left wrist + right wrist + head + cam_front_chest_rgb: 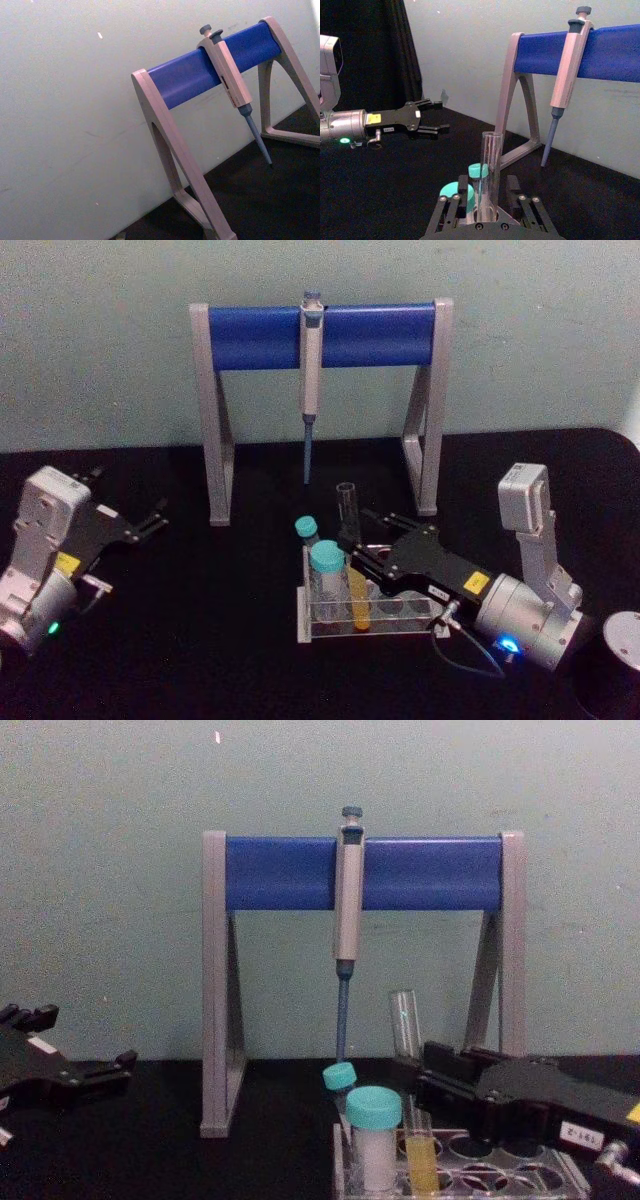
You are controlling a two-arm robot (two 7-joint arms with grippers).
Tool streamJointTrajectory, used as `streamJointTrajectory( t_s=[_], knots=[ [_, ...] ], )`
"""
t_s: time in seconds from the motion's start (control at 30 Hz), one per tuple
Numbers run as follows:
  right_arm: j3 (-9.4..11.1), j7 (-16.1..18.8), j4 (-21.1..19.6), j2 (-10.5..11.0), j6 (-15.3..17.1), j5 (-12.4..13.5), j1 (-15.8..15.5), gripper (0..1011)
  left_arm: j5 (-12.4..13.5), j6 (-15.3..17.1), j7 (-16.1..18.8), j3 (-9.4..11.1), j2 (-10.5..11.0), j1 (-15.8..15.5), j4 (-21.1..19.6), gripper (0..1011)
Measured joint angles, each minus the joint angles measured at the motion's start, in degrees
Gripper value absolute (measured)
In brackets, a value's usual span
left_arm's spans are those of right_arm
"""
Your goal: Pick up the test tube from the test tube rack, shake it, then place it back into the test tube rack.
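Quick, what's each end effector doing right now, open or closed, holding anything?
Left end effector: open, holding nothing.
Right end effector: open, straddling the test tube, no longer clamped on it.

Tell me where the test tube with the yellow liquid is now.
The test tube stands in the test tube rack at the table's middle, right of the teal-capped vials, between the right gripper's fingers.
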Motion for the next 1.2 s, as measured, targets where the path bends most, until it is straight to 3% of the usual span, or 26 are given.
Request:
streamJointTrajectory(
  t_s=[0.6,1.0,1.2],
  knots=[
    [0.04,0.03,-0.01,0.0,-0.03,0.13,0.0,994,0.0,0.0,0.0,0.0,0.0,0.0,0.0,1001],
    [0.16,0.15,-0.77,0.06,-0.33,0.14,-0.05,1000,0.0,0.0,0.0,0.0,0.0,0.0,0.0,1001],
    [2.33,-0.34,-4.24,0.38,-4.02,0.35,-1.45,1000,0.0,0.0,0.0,0.0,0.0,0.0,0.0,1001]
  ],
)
